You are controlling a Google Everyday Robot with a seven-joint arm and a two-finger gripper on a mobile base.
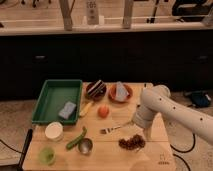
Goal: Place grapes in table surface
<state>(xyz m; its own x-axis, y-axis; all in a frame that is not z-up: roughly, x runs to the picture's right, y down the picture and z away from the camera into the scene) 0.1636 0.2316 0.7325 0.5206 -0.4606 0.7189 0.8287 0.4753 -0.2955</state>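
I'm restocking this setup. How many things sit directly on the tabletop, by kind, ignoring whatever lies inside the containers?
Food: 4 (grapes, orange fruit, banana, green vegetable)
Containers: 6 (tray, dark bowl, orange bowl, white bowl, metal cup, green cup)
Cutlery: 1 (fork)
Total: 11
The gripper is close by the grapes.

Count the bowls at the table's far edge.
2: a dark bowl left of an orange bowl, side by side. The arm could hide more. The gripper hangs beside the grapes, near right.
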